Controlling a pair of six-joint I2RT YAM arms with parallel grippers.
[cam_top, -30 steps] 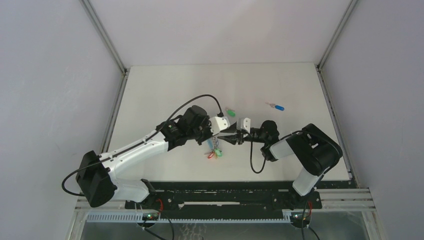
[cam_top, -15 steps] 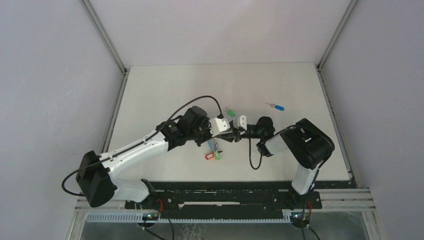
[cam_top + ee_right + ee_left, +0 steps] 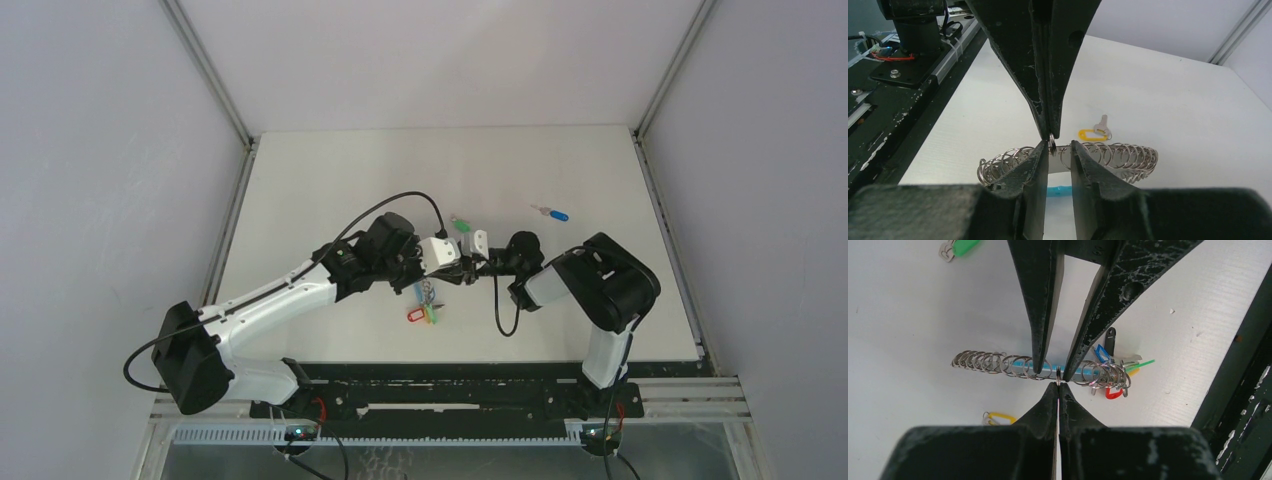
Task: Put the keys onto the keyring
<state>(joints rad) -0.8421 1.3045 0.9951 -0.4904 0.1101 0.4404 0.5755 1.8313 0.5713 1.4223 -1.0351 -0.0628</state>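
Over the white table (image 3: 330, 180), the black left gripper (image 3: 1058, 386) is clamped tight and the black right gripper (image 3: 1056, 146) is slightly open. The big silver wire keyring with turquoise sleeve (image 3: 993, 361) lies just below. Left pinches a tiny silver loop (image 3: 1052, 140); I'd close right slowly and squarely.

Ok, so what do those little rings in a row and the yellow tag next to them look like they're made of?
The rings look like thin bare metal wire: silvery, with bright glints on each loop. The yellow tag looks like smooth moulded plastic, going by its even, saturated colour. The turquoise strip beneath the rings is probably plastic too, though little shows.
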